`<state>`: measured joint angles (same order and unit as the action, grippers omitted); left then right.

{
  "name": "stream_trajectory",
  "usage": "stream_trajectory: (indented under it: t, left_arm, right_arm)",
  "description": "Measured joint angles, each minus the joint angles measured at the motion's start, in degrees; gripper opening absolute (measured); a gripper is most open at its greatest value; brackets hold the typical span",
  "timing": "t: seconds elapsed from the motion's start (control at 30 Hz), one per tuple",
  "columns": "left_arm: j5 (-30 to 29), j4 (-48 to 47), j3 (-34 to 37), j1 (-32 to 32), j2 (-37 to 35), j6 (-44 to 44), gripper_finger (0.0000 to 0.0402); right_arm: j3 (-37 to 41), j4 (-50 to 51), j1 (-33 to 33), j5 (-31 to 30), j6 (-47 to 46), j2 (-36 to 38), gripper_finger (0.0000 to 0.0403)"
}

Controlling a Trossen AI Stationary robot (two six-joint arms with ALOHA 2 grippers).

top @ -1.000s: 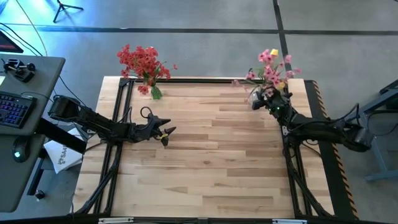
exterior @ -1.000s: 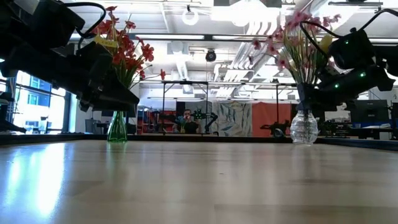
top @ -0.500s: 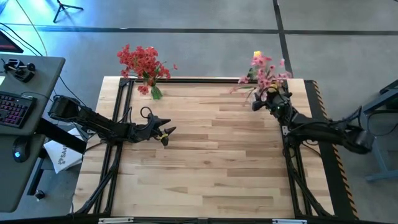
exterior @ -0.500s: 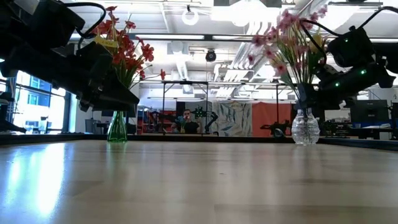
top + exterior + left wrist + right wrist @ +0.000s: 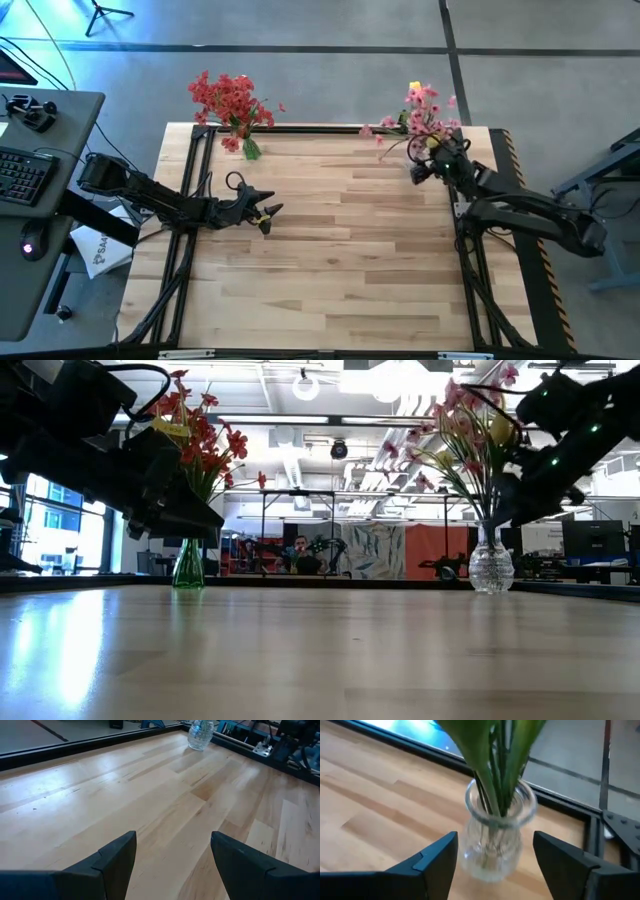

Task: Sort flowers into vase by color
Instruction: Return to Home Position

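Note:
Red flowers (image 5: pixel 232 97) stand with their stems in a green vase (image 5: pixel 188 565) at the table's far left edge. Pink flowers with a yellow bloom (image 5: pixel 422 108) stand in a clear glass vase (image 5: pixel 496 837) at the far right corner, also visible as the clear vase (image 5: pixel 490 565). My right gripper (image 5: pixel 419 171) hovers open just on the near side of that vase. In the right wrist view the right gripper (image 5: pixel 495 841) has a finger on either side of the vase neck, apart from it. My left gripper (image 5: pixel 267 214) waits open, low over the table's left half.
A black metal frame (image 5: pixel 320 129) runs along the table's far edge behind both vases. Bare wood (image 5: pixel 340 250) spreads between the two arms. A desk with a keyboard (image 5: pixel 20 175) stands off the table's left side. A person (image 5: pixel 303 555) sits far back in the room.
My right gripper has risen and drawn back from the pink bouquet toward the near edge. The pink flowers, which leaned toward the table's right, have swung toward the left and spread out in the clear vase. The vase has stayed in place.

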<state>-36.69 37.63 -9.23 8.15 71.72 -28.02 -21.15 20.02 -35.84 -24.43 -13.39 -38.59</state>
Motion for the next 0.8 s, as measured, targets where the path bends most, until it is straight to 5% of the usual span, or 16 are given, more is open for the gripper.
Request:
stream_trajectory:
  t: [0.17,0.4,0.8]
  left_arm:
    - [0.0,-0.02,0.0,-0.01,0.0,0.03,0.0243]
    - [0.02,-0.07,0.0,0.12,0.0,0.16,0.0243]
    - [0.38,-0.09,0.0,0.12,0.0,1.23,0.0243]
  right_arm:
    - [-1.37,5.99,4.79,-2.06,-6.21,5.05,0.0223]
    - [0.61,2.78,17.11,4.2,-12.3,8.59,0.0162]
    - [16.41,-37.67,40.5,17.84,-1.01,10.89,0.0023]
